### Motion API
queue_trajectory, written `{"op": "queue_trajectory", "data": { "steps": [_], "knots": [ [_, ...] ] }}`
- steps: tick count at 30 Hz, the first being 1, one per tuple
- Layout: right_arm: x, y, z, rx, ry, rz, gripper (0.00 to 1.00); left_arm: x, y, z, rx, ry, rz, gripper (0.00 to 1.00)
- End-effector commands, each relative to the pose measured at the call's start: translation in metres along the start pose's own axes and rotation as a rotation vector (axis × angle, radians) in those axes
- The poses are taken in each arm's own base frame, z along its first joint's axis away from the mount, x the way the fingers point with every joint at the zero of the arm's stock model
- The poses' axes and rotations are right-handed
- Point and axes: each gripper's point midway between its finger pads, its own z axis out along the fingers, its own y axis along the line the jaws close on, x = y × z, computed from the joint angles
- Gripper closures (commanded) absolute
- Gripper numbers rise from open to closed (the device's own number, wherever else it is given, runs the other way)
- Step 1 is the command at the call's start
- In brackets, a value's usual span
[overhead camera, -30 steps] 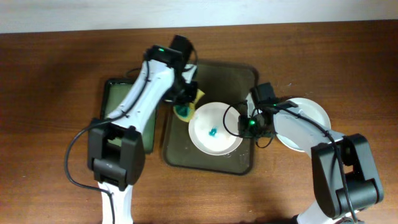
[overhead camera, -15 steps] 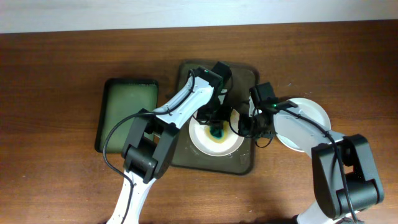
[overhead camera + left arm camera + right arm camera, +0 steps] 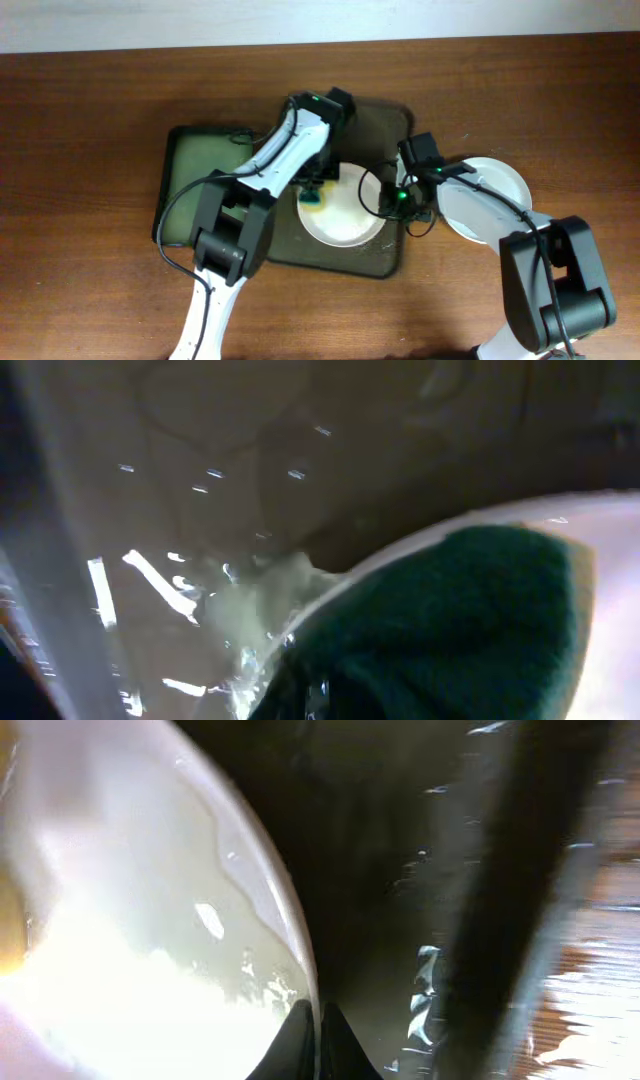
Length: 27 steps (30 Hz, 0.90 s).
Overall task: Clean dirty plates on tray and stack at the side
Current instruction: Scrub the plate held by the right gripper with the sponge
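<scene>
One white plate (image 3: 350,212) lies on the dark olive tray (image 3: 385,125); no teal smear shows on it, only a faint wet film. My left gripper (image 3: 315,190) is shut on a green and yellow sponge (image 3: 312,197) and presses it on the plate's left edge. In the left wrist view the sponge (image 3: 450,620) fills the lower right over the plate's rim (image 3: 610,550). My right gripper (image 3: 396,202) is shut on the plate's right rim; in the right wrist view its fingertips (image 3: 300,1038) pinch that rim (image 3: 285,920). More white plates (image 3: 500,185) are stacked on the table right of the tray.
A smaller green tray (image 3: 195,185) lies left of the dark tray, partly under my left arm. The dark tray's wet bottom (image 3: 400,870) and raised rim (image 3: 530,870) show beside the wooden table (image 3: 610,1010). Cables hang by both wrists.
My left arm carried the sponge from the plate's left side to its centre, then back to the left edge. The teal smear is gone. The right gripper kept its hold on the rim.
</scene>
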Motion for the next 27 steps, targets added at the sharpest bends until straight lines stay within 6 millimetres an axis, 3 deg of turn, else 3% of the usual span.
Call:
{"op": "queue_trajectory", "data": {
  "steps": [1,3,8,11,18,24,27],
  "knots": [
    [0.004,-0.03,0.003,0.116,0.01,0.044,0.96,-0.018,0.059,0.025,-0.161,0.0,-0.082,1.0],
    [0.004,-0.03,0.003,0.116,0.01,0.044,0.96,-0.003,0.013,0.028,0.063,0.085,-0.008,1.0],
    [0.004,-0.03,0.003,0.116,0.009,0.044,0.96,0.024,-0.077,0.01,0.416,0.146,0.185,1.0],
    [0.004,-0.03,0.003,0.116,0.01,0.044,0.96,0.041,-0.116,0.002,0.497,0.153,0.262,1.0],
    [0.004,-0.03,0.003,0.116,0.009,0.044,0.96,0.069,-0.148,-0.011,0.604,0.222,0.311,1.0],
    [0.004,-0.03,0.003,0.116,0.009,0.044,0.96,0.086,-0.144,-0.019,0.644,0.328,0.269,1.0],
    [0.004,-0.03,0.003,0.116,0.009,0.044,0.96,0.081,-0.145,-0.015,0.624,0.295,0.281,1.0]
  ]
}}
